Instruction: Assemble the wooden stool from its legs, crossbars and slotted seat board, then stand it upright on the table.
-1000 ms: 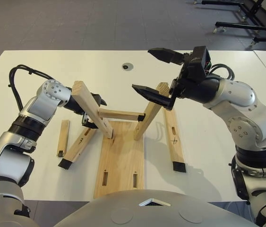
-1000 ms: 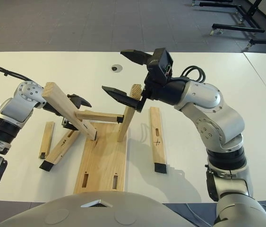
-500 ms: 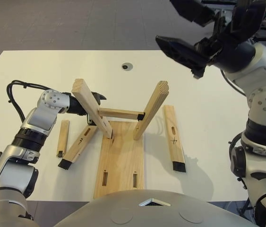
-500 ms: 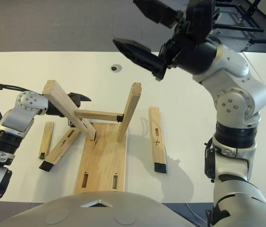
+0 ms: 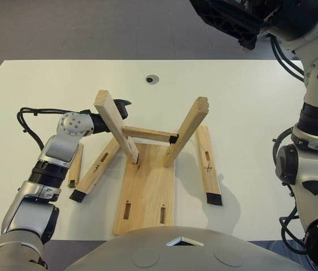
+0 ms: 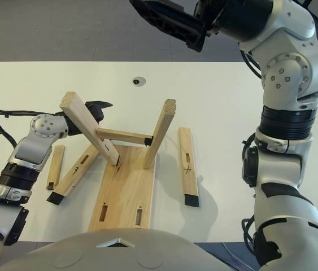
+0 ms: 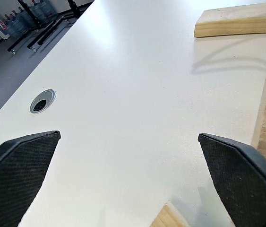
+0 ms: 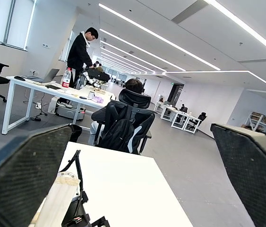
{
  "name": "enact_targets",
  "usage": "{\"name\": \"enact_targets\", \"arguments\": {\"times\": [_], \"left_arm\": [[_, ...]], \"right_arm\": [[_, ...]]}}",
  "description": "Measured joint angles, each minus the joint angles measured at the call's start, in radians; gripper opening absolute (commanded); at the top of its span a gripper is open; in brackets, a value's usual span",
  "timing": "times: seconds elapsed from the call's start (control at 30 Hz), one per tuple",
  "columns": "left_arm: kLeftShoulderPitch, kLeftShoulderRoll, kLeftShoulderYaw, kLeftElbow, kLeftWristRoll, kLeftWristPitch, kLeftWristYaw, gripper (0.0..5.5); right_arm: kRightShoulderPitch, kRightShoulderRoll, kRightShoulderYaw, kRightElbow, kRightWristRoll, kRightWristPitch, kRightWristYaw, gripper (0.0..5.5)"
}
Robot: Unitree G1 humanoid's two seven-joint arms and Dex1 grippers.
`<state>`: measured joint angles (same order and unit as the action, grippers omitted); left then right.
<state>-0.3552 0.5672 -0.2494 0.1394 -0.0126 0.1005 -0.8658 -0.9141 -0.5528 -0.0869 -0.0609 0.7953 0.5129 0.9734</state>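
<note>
The slotted seat board [image 5: 145,195] lies flat on the white table [image 5: 249,113]. Two legs stand tilted in its far slots, the left leg [image 5: 117,127] and the right leg [image 5: 186,132], joined by a crossbar [image 5: 147,134]. My left gripper [image 5: 122,106] is open just behind the top of the left leg, with nothing between its fingers [image 7: 19,165]. My right gripper [image 6: 170,20] is open and raised high above the table's far side, well clear of the stool parts.
A loose leg [image 5: 208,165] lies right of the seat board. Another loose leg [image 5: 95,170] and a short crossbar [image 5: 75,164] lie to its left. A round cable hole [image 5: 152,79] sits in the table's far middle.
My right gripper has risen from beside the right leg to high above the table. My left gripper has drawn back from around the left leg. The two joined legs shifted slightly right.
</note>
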Motion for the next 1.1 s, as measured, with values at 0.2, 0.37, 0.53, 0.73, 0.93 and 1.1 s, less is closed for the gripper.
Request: {"name": "enact_targets", "arguments": {"times": [0.2, 0.37, 0.53, 0.73, 0.93, 1.1], "left_arm": [[0.086, 0.011, 0.089, -0.105, -0.010, 0.038, 0.077, 5.36], [0.244, -0.023, 0.280, -0.313, -0.016, 0.146, 0.296, 5.36], [0.338, -0.128, 0.516, -0.555, -0.020, 0.293, 0.561, 5.36], [0.239, -0.234, 0.467, -0.922, -0.075, 0.323, 0.673, 5.36], [0.179, -0.212, 0.462, -1.054, -0.244, 0.446, 0.632, 5.36], [0.142, 0.012, 0.367, -1.059, -0.210, 0.545, 0.503, 5.36]], "right_arm": [[0.034, 0.019, -0.004, -0.002, -0.018, -0.014, -0.014, 5.40], [0.168, 0.030, -0.039, -0.069, -0.016, -0.004, -0.091, 5.40], [0.294, 0.044, -0.063, -0.186, -0.001, 0.031, -0.184, 5.40], [0.395, 0.063, -0.074, -0.279, 0.011, 0.053, -0.271, 5.40], [0.476, 0.087, -0.075, -0.364, 0.029, 0.055, -0.344, 5.40], [0.550, 0.113, -0.069, -0.454, 0.031, 0.054, -0.426, 5.40]]}}
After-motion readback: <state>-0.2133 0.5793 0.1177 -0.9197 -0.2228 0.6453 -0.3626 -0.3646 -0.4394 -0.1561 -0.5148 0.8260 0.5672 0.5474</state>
